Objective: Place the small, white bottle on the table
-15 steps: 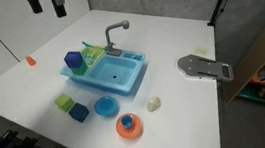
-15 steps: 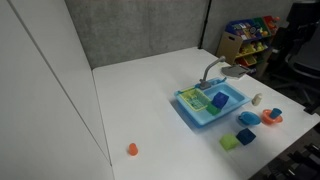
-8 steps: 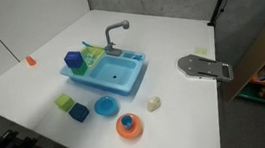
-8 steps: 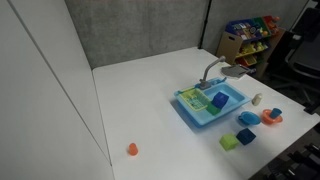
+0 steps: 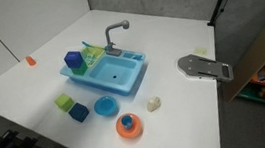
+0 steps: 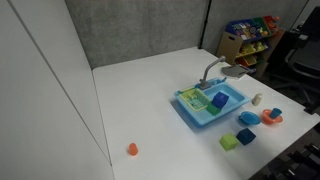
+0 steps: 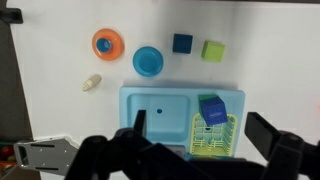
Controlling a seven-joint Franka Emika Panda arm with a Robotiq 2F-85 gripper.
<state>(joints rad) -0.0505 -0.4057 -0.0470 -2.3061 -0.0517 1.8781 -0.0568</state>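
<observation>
The small cream-white bottle [image 5: 153, 104] lies on its side on the white table [image 5: 168, 35], in front of the blue toy sink [image 5: 112, 74]. It also shows in the other exterior view [image 6: 256, 100] and in the wrist view [image 7: 91, 83]. My gripper [image 7: 198, 120] is open and empty. It hangs high above the sink [image 7: 160, 105], far from the bottle, and is out of one exterior view.
The sink holds a green rack [image 7: 213, 135] with a blue cube [image 7: 211, 108] and has a grey faucet [image 5: 116, 31]. An orange cup [image 5: 129, 126], a blue bowl [image 5: 106, 106], a blue cube [image 5: 79, 112] and a green cube [image 5: 64, 102] stand nearby. A grey plate [image 5: 203, 67] lies at the table's edge.
The arm, seen at the top edge of an exterior view a second ago, has gone up out of that view. Objects on the table have not moved.
</observation>
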